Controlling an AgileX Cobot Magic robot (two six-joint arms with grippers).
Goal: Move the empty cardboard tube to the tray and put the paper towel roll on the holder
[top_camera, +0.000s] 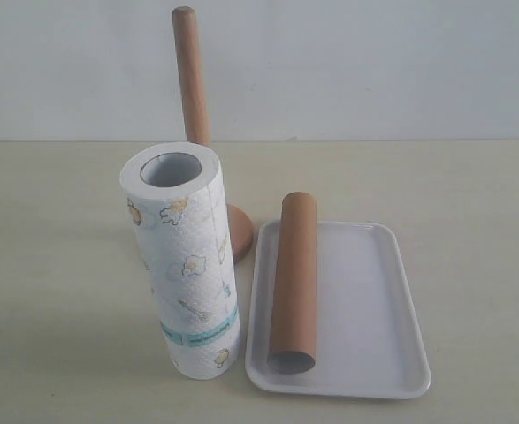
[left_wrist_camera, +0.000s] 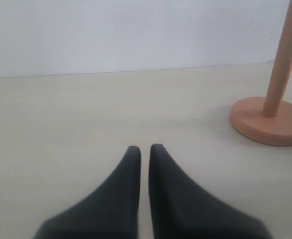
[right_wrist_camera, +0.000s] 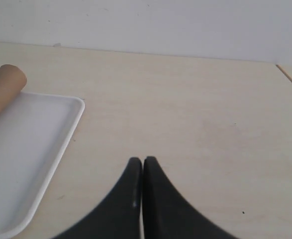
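The brown cardboard tube (top_camera: 294, 281) lies lengthwise along the left side of the white tray (top_camera: 374, 309). Left of the tray, the paper towel roll (top_camera: 181, 261) stands upright on the table, its grey core facing up. Behind the roll rises the wooden holder (top_camera: 191, 75), its disc base partly hidden by the roll. Neither gripper shows in the exterior view. My left gripper (left_wrist_camera: 145, 148) is shut with nothing held, over bare table, the holder (left_wrist_camera: 280, 79) off to one side. My right gripper (right_wrist_camera: 143, 160) is shut and empty beside the tray (right_wrist_camera: 61, 144), where the tube's end (right_wrist_camera: 4, 87) shows.
A pale wooden tabletop (top_camera: 471, 185) runs back to a plain white wall (top_camera: 374, 62). A seam or edge of the table (right_wrist_camera: 291, 79) shows in the right wrist view.
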